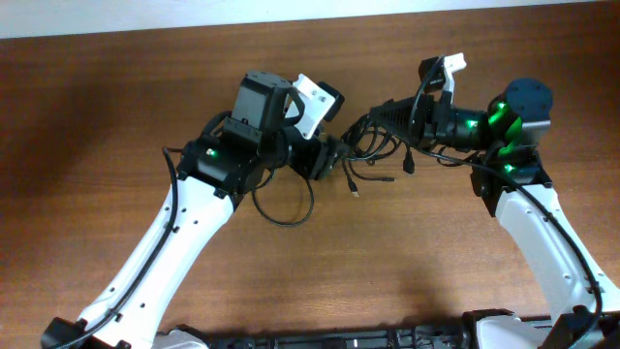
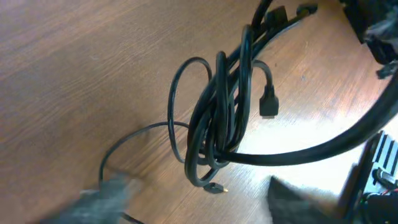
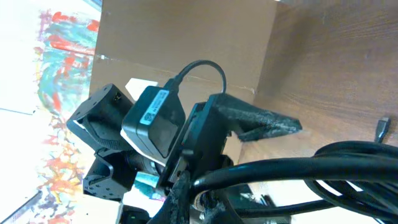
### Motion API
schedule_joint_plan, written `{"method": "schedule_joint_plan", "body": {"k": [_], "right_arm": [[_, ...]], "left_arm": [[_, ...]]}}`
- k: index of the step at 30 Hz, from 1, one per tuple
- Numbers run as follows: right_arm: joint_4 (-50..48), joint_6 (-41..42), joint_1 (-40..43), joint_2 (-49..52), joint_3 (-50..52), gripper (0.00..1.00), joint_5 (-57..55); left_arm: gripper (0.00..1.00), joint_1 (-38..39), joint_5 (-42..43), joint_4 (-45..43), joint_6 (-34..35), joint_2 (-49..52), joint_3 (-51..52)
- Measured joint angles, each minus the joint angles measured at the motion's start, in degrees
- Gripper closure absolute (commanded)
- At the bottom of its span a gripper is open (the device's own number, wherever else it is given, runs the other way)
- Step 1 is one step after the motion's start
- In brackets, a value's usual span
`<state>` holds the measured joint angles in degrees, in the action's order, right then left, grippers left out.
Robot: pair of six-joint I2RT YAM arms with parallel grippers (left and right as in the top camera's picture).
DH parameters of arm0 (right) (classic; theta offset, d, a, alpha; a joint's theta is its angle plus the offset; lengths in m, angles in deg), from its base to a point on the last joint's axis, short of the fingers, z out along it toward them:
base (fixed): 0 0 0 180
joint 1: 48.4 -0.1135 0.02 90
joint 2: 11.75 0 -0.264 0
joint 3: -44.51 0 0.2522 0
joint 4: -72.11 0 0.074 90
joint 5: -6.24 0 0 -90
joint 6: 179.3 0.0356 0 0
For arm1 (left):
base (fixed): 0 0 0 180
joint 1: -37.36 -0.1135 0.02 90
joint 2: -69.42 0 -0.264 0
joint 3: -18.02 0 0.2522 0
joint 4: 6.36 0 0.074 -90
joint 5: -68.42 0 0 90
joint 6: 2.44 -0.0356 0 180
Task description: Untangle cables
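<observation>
The cables are a bundle of thin black cords lifted between the two arms at the table's middle. In the left wrist view the cables hang as long loops, with a plug dangling at one side and a small plug at the bottom. My left gripper is open, its blurred fingers wide apart just below the loops, with nothing between them. My right gripper is shut on the cables from the right, and the cords run out of its jaws.
A thin black loop lies on the wooden table under the left arm. The right wrist view shows the left arm's camera block close ahead, with the table's far edge and a paint-smeared surface beyond.
</observation>
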<state>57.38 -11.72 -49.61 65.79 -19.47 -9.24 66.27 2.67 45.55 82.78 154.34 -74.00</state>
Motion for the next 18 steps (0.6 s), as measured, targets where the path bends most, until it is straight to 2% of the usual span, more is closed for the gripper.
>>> {"method": "schedule_joint_plan", "body": {"k": [4, 8, 11, 12, 13, 14, 15, 16, 18], "right_arm": [[-1.88, 0.02, 0.0, 0.02, 0.0, 0.96, 0.15], [-10.93, 3.76, 0.0, 0.04, 0.09, 0.96, 0.48], [-11.67, 5.27, 0.0, 0.04, 0.09, 0.96, 0.72], [-11.69, 5.57, 0.0, 0.04, 0.09, 0.96, 0.9], [-11.69, 5.81, 0.0, 0.04, 0.09, 0.96, 1.07], [-11.69, 6.01, 0.0, 0.04, 0.09, 0.96, 1.11], [-11.69, 6.08, 0.0, 0.04, 0.09, 0.96, 1.29], [-11.72, 6.14, 0.0, 0.04, 0.09, 0.96, 1.4], [-11.78, 6.23, 0.0, 0.04, 0.09, 0.96, 1.25]], "left_arm": [[0.05, 0.0, 0.42, 0.22, -4.0, 0.0, 0.0], [0.01, 0.0, 0.7, 0.0, -8.24, 1.31, 0.0], [0.05, 0.0, 1.9, -1.27, -9.31, 3.78, 0.0], [0.13, -0.02, 3.41, -2.03, -9.84, 3.91, 0.0], [0.3, 0.0, 6.1, -4.07, -10.6, 3.91, 0.0], [0.57, 0.0, 7.48, -5.05, -11.23, 3.91, -0.02], [0.73, 0.04, 9.4, -6.4, -11.63, 3.91, -0.02], [0.81, 0.04, 10.43, -7.06, -11.76, 3.91, 0.0], [0.91, 0.07, 12.68, -7.63, -12.28, 3.91, 0.0]]}}
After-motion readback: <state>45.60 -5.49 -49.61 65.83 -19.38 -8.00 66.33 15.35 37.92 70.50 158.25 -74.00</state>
